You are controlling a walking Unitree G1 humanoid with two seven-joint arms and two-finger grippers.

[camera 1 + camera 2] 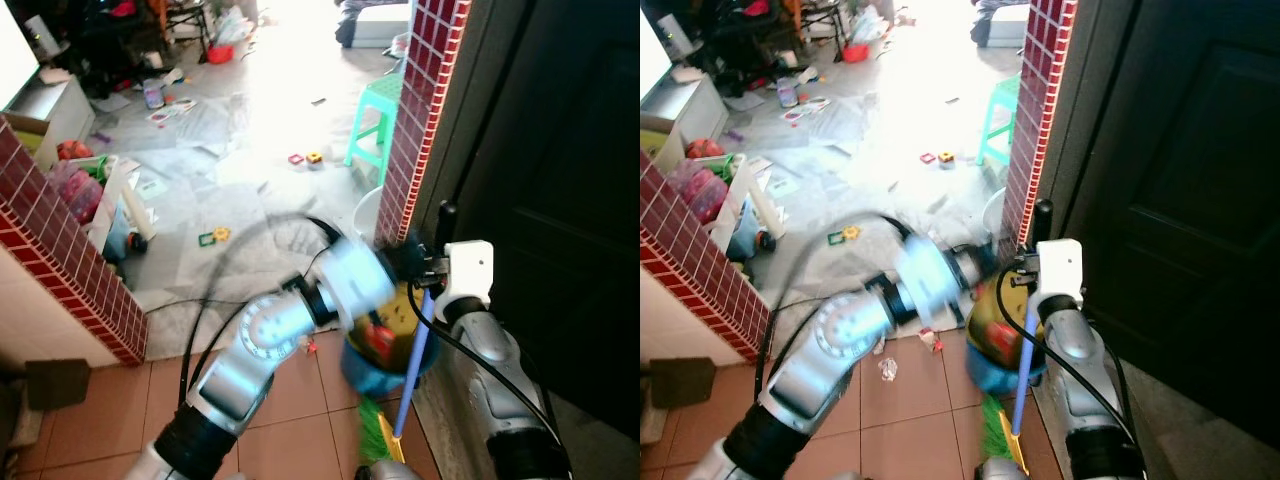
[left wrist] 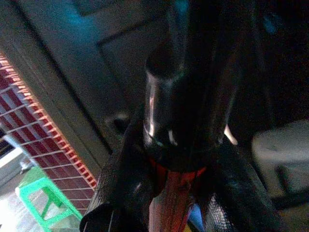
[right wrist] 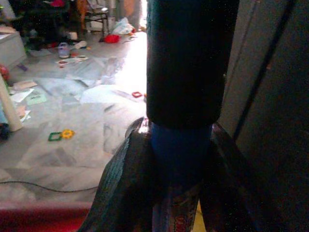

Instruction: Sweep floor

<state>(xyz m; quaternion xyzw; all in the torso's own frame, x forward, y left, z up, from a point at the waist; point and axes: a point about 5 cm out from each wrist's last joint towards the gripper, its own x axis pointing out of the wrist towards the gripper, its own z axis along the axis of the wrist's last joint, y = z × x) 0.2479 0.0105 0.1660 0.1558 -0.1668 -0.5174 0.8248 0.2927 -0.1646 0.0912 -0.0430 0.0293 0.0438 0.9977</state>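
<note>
- I have both tools on the broom (image 1: 415, 365), which stands near-upright at the lower right of the head views, close to the dark door (image 1: 560, 200).
- The right tool (image 3: 181, 193) is closed around the handle just below its black cap; in its wrist view the fingers (image 3: 120, 193) hug a blue shaft on both sides.
- The left tool (image 2: 169, 203) grips the same handle a little off from it, pads pressed on a red-and-black section; that arm looks blurred in the head views.
- The green bristles (image 1: 372, 435) and a yellow collar sit at the bottom edge, on the tiled floor (image 1: 100, 420).
- To sweep well, I judge I should keep both grips firm, tilt the handle away from the door and brick pillar (image 1: 420, 120), and drag the bristles in short strokes towards the scraps (image 1: 887, 368) on the tiles.
- The black cable (image 1: 210, 290) looping over the left arm could snag the handle; I would watch it.
- Handle: smooth, round, glossy. Bristles: fine and springy-looking.
- Tiles are terracotta squares; beyond lies pale marbled flooring scattered with small toys (image 1: 213, 237).
- A blue bucket (image 1: 375, 370) with rounded sides sits behind the handle, and a green plastic stool (image 1: 375, 115) stands at upper middle.
</note>
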